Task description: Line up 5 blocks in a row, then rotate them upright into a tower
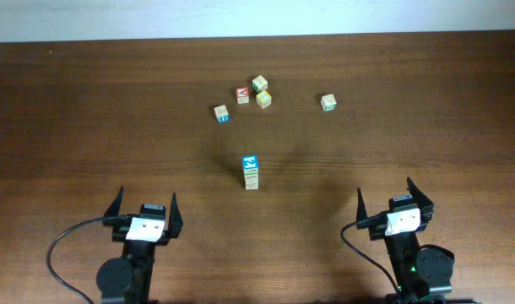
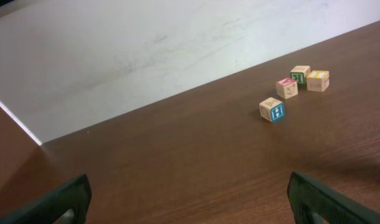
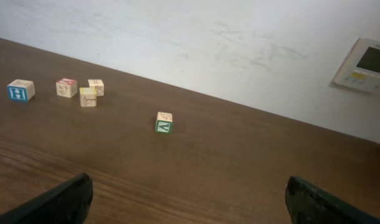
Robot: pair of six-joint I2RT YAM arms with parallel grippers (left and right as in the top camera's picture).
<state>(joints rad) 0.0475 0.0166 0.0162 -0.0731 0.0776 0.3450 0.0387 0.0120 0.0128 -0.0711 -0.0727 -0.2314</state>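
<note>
Several small pale-wood blocks (image 1: 242,95), crisp-edged cubes with printed faces, lie loose on the far half of the dark, grained surface (image 1: 89,127). The red-framed cube (image 3: 66,87) sits near the yellow-green cube (image 3: 88,97). The blue-framed cube (image 2: 272,109) lies apart, and another (image 3: 164,122) bears a white "V" on green. Left pincer (image 1: 147,192) and right pincer (image 1: 384,186) gape wide, empty.

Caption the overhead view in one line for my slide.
Left gripper and right gripper sit open, facing a blue-topped stack of blocks at centre, five loose cubes scattered beyond.
</note>
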